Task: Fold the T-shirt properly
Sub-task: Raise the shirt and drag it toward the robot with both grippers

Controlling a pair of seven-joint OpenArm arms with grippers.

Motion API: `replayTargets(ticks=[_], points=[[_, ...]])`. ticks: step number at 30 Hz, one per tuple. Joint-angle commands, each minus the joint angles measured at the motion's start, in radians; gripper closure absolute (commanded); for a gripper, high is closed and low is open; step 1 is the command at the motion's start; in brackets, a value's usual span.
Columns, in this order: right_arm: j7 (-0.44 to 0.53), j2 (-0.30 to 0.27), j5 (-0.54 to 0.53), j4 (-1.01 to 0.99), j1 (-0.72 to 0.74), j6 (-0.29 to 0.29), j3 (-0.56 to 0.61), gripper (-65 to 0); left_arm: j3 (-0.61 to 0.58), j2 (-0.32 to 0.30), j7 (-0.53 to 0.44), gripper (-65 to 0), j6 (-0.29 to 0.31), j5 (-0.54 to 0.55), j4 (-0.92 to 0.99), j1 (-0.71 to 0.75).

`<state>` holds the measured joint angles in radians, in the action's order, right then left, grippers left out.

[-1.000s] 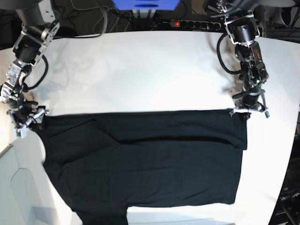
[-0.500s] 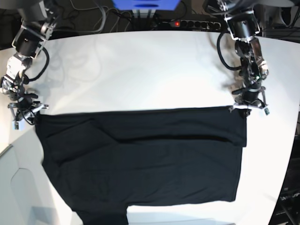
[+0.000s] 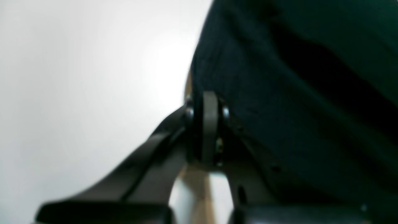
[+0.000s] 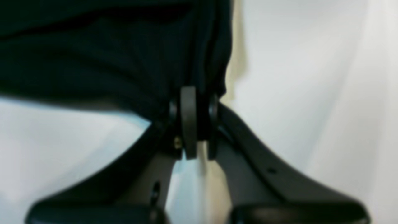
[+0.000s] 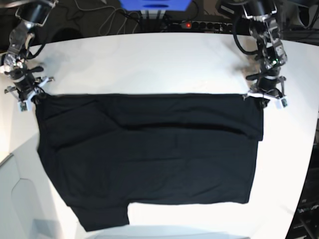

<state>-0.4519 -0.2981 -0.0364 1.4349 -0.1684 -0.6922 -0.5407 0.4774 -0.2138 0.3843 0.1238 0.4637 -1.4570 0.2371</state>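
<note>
Dragging the shirt [image 5: 149, 159] farther up the table [image 5: 149, 59], both claws, left [image 5: 262, 99] and right [image 5: 31, 95], grip its top corners, stretching it flat.

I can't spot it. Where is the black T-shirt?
In the base view, the T-shirt lies spread across the white table, near the front edge.

Both arms: black and grey metal links, looped black cables alongside. Left gripper [image 3: 206, 124] and right gripper [image 4: 192, 121]: dark curved fingers, round dark tip pads, small screws near tips, pale brackets behind fingers.
</note>
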Motion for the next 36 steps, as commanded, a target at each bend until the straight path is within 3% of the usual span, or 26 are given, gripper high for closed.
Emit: replayTargets(ticks=[1, 7, 15, 20, 26, 31, 36], points=[[0.023, -0.013, -0.015, 0.051, -0.012, -0.006, -0.009, 0.0, 0.011, -0.013, -0.023, -0.1, 0.004, 0.005, -0.038, 0.017], [0.021, 0.041, -0.015, 0.243, -0.09, -0.006, -0.108, 0.0, 0.099, 0.0, -0.023, -0.1, 0.007, 0.008, -0.172, 0.132], [0.021, 0.03, -0.007, 0.332, -0.018, -0.006, -0.108, 0.0, 0.139, -0.011, -0.014, -0.1, 0.006, 0.007, -0.215, 0.083], [-0.037, 0.015, -0.006, 0.307, 0.131, -0.006, -0.1, 0.0, 0.14, -0.013, 0.13, -0.1, 0.007, -0.001, -0.205, -0.052], [-0.236, -0.006, 0.054, 0.286, 0.289, -0.006, -0.091, 0.0, 0.211, -0.005, 0.301, -0.1, 0.007, -0.001, -0.207, -0.164], [-0.265, -0.011, 0.056, 0.287, 0.241, -0.006, -0.092, 0.0, 0.295, -0.002, 0.384, -0.1, 0.009, 0.005, -0.204, -0.16], [-0.265, -0.005, 0.056, 0.289, 0.158, -0.006, -0.094, 0.0, 0.33, 0.015, 0.388, -0.1, 0.009, 0.007, -0.204, -0.091]])
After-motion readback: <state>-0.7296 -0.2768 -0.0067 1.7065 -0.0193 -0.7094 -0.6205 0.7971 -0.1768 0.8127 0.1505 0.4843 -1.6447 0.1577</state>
